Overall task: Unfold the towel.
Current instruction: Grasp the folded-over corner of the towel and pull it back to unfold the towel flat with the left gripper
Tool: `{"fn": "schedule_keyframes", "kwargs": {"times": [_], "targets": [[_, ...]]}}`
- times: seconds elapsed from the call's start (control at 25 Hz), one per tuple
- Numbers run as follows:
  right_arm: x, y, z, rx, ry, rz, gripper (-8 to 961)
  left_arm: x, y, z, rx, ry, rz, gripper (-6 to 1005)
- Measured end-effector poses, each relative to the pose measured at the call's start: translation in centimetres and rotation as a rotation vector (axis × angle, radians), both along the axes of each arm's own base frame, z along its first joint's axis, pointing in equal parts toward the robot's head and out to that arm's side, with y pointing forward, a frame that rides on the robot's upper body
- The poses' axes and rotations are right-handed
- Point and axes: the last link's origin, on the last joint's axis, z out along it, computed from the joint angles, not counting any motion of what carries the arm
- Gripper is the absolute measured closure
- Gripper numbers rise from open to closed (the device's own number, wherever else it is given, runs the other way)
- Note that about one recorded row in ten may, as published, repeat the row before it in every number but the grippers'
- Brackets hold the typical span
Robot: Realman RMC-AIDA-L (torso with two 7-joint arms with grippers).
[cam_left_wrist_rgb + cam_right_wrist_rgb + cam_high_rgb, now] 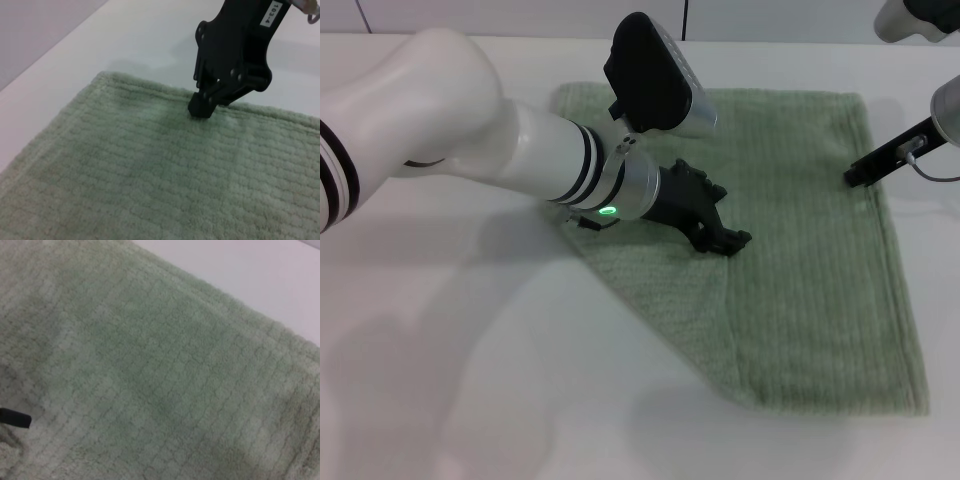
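Note:
The pale green towel lies flat on the white table. Its left part is folded over in a lighter triangular flap with a diagonal edge. My left gripper is low over the towel's middle, at the upper corner of that flap. My right gripper rests at the towel's right edge near the far corner. The left wrist view shows the right gripper's tip touching the towel just inside the hem. The right wrist view is filled by the towel.
My left arm reaches across the towel's left edge and hides part of it. Bare white table lies to the left and in front of the towel. The table's back edge runs just behind the towel.

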Motion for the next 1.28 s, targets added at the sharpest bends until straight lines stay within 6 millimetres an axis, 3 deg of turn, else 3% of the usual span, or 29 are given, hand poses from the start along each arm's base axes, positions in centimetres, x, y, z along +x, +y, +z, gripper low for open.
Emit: {"fn": "schedule_keyframes", "kwargs": {"times": [0.68,0.96,1.28], "targets": [[0.03,0.01,0.02,0.001,-0.003,0.001,956,-0.1,0.06,-0.01,0.005,0.005,0.009,373],[0.04,0.03,0.03,0.002,-0.004,0.002,955,-0.06,-0.36,-0.65,-0.008,0.039,0.003,569],[0.04,0.04,0.03,0.002,-0.004,0.002,955,-0.04,-0.35,-0.68,-0.008,0.041,0.004,630]]}}
